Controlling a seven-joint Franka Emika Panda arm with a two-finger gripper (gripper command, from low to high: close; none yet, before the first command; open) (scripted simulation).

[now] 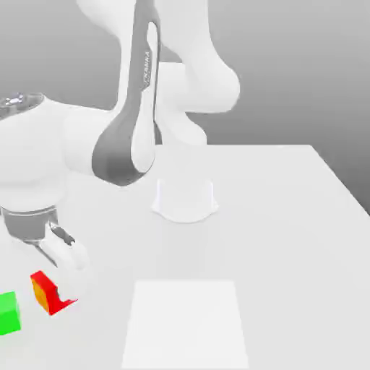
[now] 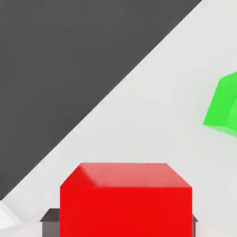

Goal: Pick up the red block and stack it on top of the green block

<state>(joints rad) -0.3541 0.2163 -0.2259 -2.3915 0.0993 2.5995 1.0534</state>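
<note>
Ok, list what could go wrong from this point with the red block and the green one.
1. The green block sits close beside the red block, so the gripper or its load might bump it out of place.
2. The green block lies near the table edge in the exterior view; a nudge could push it off.
3. The red block looks tilted in the exterior view, so it may land crooked.

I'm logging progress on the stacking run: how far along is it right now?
Done: the gripper has reached the red block and sits around it. In hand: the grasp; whether the block is lifted off the table is unclear. Left: carrying it onto the green block, which stands beside it with nothing on top.
</note>
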